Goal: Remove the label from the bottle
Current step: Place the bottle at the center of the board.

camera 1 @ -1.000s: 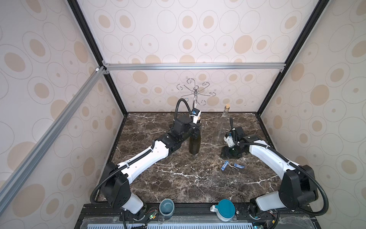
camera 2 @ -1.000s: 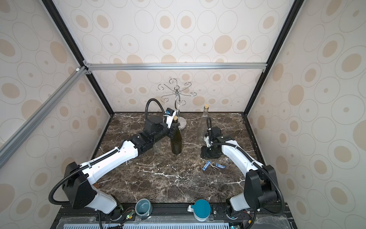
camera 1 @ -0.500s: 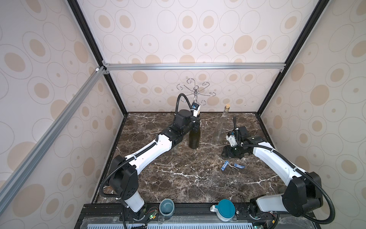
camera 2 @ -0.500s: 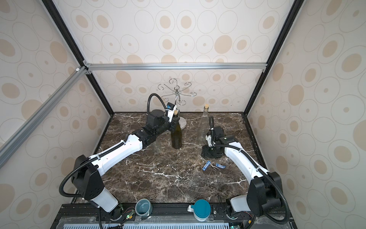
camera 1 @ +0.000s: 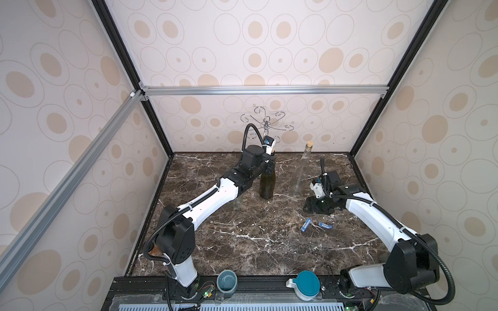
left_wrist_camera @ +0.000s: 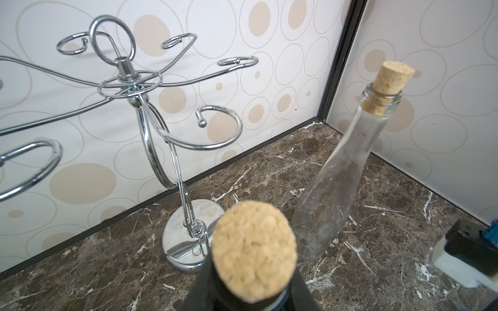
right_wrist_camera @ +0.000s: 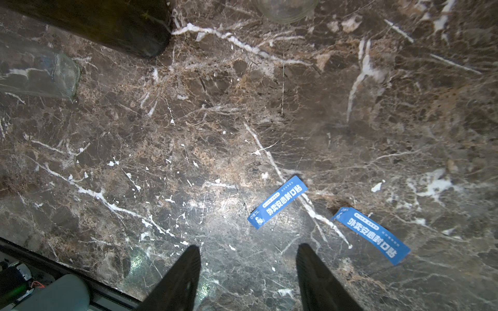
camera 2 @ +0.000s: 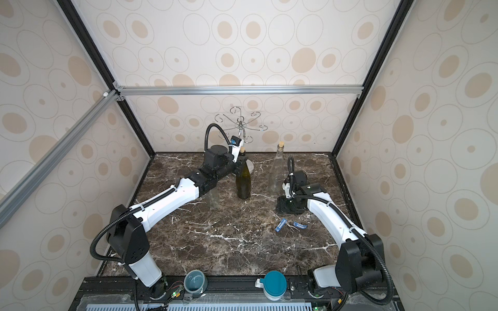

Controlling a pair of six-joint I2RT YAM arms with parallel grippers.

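In both top views the dark bottle (camera 1: 267,185) is standing upright on the desk (camera 1: 242,242) just below the frame's centre, its long axis running vertically. The left end effector (camera 1: 270,163) is gripping its neck tightly from the left. The right end effector (camera 1: 314,208) is hanging right of the bottle and a little lower in the frame, well apart from it, its jaws spread and pointing down at the marble. A blue strip (camera 1: 305,224) and a second strip (camera 1: 325,225) are lying flat just below it.

In the left wrist view the cork (left_wrist_camera: 254,242) is filling the lower centre, blurred. The gripping fingers are showing dark on both sides of the neck.

In the right wrist view the two black fingers (right_wrist_camera: 188,269) are standing apart at the lower centre, holding nothing. The dark bottle's base (right_wrist_camera: 107,24) is sitting at the upper left, and both strips are lying at the lower right, much nearer the tips. No label is showing on the glass, so the peeling is probably finishing; any further reach for the bottle is falling to the free right arm, heading upper left
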